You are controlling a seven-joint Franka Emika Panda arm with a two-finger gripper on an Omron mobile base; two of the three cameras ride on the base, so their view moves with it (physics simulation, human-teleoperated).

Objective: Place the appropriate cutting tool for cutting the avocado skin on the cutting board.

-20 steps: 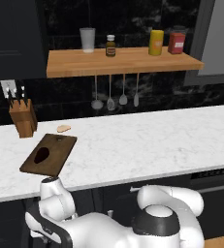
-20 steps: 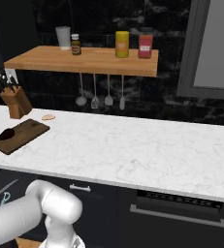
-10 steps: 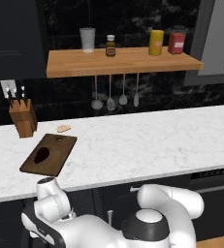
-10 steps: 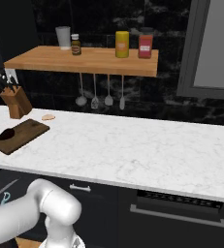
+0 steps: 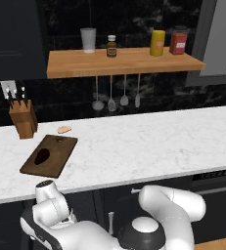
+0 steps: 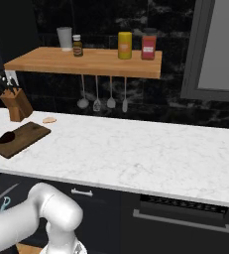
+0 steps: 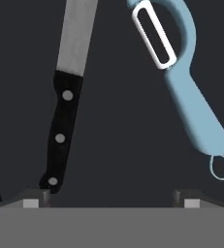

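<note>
Since a second earlier the arm had sunk lower below the counter edge, while the avocado [image 5: 42, 155] stayed put on the cutting board [image 5: 56, 158]. In the hand view there was one black-handled knife [image 7: 62, 126] with three rivets and one light-blue peeler [image 7: 191, 97] lying on a dark surface, no writing readable. The gripper [image 7: 111, 197] was spread wide, its left fingertip [image 7: 33, 198] right at the handle's end.
</note>
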